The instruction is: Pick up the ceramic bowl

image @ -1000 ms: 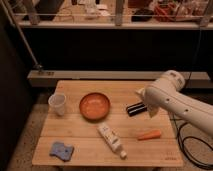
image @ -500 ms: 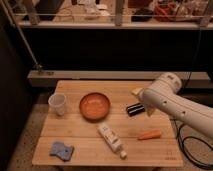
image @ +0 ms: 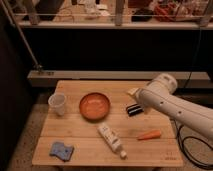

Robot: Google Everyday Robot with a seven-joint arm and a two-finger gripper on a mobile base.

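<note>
While my white arm reaches in from the right, my white gripper hangs over the pale wooden table. It is near the right side of the round, shallow, orange-brown glazed ceramic bowl at the tabletop's centre, and apart from it. The gripper is open.

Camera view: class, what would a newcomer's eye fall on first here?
The orange-brown ceramic bowl sits near the middle of the wooden table and is the largest item on it. From the right, a big white arm extends over the table, with its white gripper just right of the bowl and apart from it.
</note>
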